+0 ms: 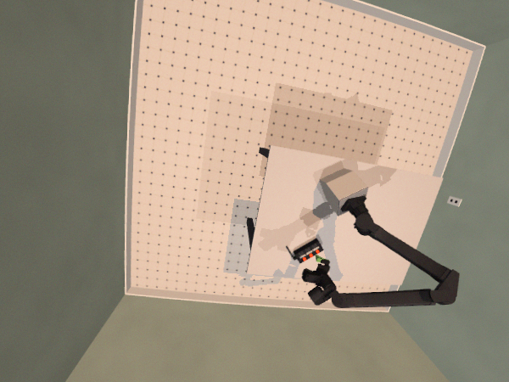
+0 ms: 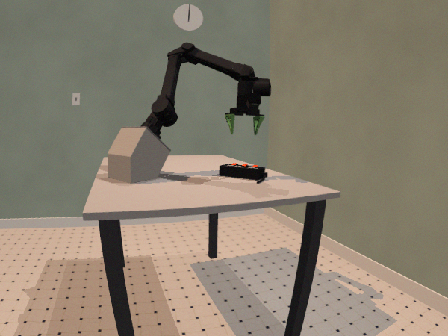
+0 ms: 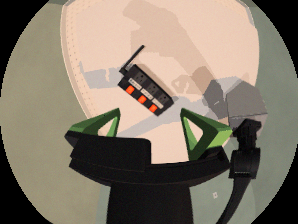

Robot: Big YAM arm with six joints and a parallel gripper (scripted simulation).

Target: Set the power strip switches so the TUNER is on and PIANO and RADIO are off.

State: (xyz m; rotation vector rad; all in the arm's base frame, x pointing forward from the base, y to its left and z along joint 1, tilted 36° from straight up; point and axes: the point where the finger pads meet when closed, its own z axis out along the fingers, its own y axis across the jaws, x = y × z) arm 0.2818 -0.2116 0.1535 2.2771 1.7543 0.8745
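Note:
A black power strip (image 1: 308,250) (image 2: 242,171) (image 3: 147,91) lies flat on the table, right way up, with a short cord stub at one end. Three orange-red switches (image 3: 143,96) (image 2: 244,164) sit in a row along its top; their labels are too small to read. My gripper (image 2: 244,124) (image 3: 150,111) (image 1: 321,261) has green fingers, is open and empty, and hangs well above the strip. In the wrist view the strip lies at a slant between and beyond the fingertips.
The pale table (image 2: 179,198) (image 1: 378,243) carries the arm's tilted grey base block (image 2: 136,154) (image 1: 345,182) at its far left. The strip lies near the table's right edge (image 2: 299,183). A wall stands close behind.

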